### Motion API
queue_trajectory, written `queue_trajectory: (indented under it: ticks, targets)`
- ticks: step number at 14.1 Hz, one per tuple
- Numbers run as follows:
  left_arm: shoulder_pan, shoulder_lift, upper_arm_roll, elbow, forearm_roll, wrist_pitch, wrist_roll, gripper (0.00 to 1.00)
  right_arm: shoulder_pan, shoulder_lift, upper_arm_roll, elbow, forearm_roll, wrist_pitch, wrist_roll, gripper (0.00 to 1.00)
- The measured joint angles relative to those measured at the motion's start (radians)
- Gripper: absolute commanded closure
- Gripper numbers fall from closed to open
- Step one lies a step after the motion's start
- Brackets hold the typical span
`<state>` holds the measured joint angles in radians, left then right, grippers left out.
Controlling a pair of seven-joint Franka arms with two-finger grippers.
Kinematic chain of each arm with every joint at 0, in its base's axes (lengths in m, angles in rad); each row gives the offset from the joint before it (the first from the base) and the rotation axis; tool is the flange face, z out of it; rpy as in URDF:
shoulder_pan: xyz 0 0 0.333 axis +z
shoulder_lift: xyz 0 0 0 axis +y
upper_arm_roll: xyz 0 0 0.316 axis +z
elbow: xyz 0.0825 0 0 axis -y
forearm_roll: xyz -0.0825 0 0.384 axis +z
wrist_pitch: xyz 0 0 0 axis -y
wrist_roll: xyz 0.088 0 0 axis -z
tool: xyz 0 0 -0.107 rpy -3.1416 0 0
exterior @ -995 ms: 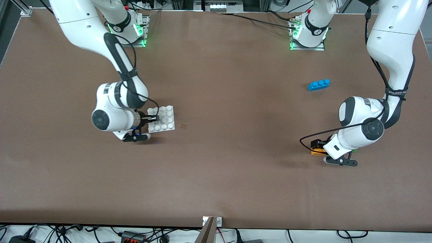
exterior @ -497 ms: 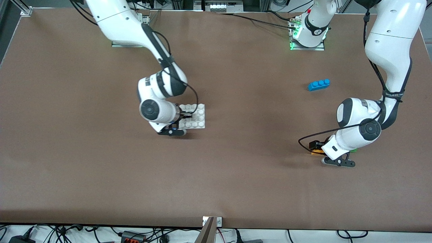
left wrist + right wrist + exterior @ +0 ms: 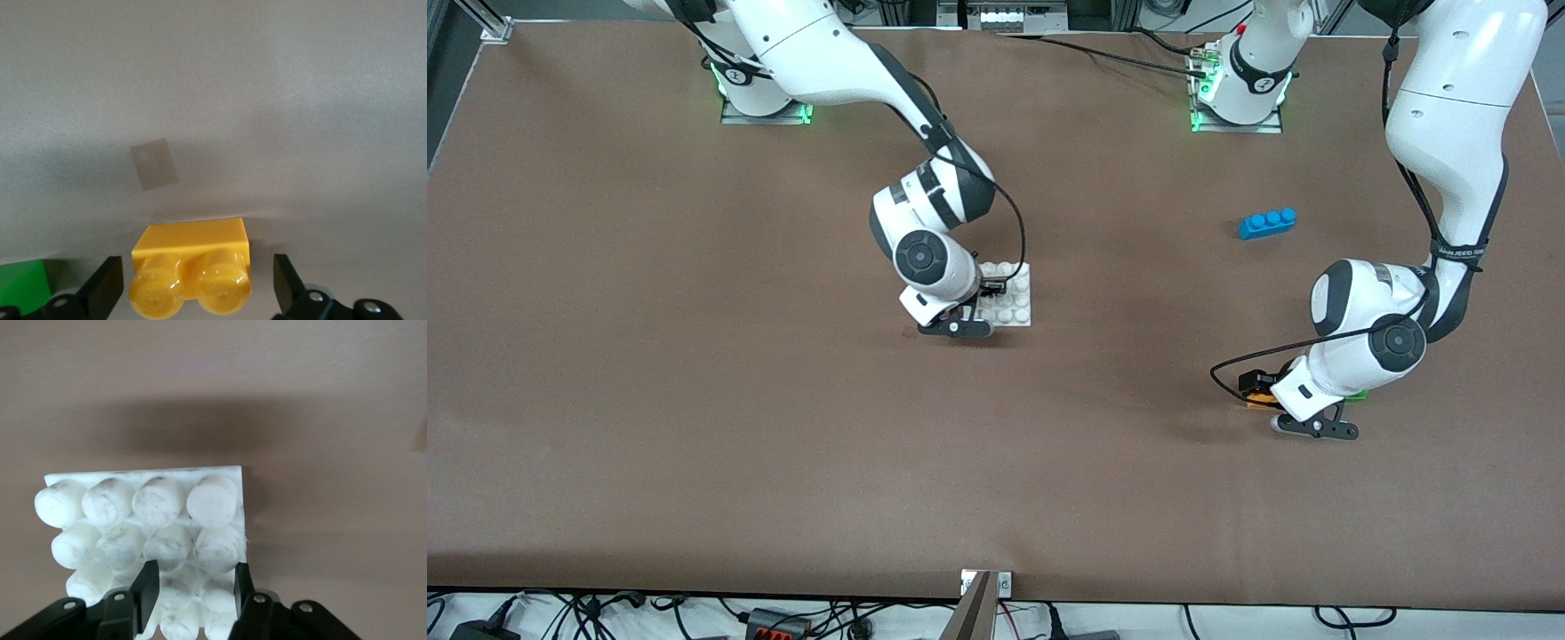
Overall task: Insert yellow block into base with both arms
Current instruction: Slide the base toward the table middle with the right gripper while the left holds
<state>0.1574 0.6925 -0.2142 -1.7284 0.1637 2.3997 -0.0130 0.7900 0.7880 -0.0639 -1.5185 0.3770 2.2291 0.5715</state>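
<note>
My right gripper (image 3: 989, 289) is shut on the base (image 3: 1014, 298), a white square studded plate, and holds it a little above the middle of the table. In the right wrist view the fingers (image 3: 150, 587) pinch a row of studs on the base (image 3: 143, 513). My left gripper (image 3: 1258, 389) is low at the left arm's end of the table, open around the yellow block (image 3: 1258, 402). In the left wrist view the yellow block (image 3: 193, 263) lies on the table between the fingers (image 3: 107, 287), with a gap on each side.
A green brick (image 3: 1358, 396) lies right beside the yellow block, also seen in the left wrist view (image 3: 23, 283). A blue three-stud brick (image 3: 1267, 222) lies farther from the front camera. A small square patch (image 3: 155, 163) marks the table by the yellow block.
My right gripper has carried the base from the right arm's end toward the middle of the table. My left gripper has stayed around the yellow block, shifting only slightly.
</note>
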Motion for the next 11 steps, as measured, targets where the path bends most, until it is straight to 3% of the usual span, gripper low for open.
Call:
queue_trajectory:
  ticks: [5, 9, 11]
  targets:
    - [0.001, 0.001, 0.0, 0.0, 0.0, 0.015, 0.0, 0.41, 0.069, 0.022, 0.017, 0.015, 0.002, 0.107, 0.096, 0.44]
    - [0.0, 0.0, -0.004, 0.005, 0.0, 0.013, 0.0, 0.41, 0.067, 0.033, 0.018, 0.037, 0.008, 0.094, 0.102, 0.32]
    - [-0.001, -0.005, -0.016, 0.01, 0.0, -0.01, 0.0, 0.41, 0.061, 0.018, 0.004, 0.068, 0.007, -0.012, 0.102, 0.3]
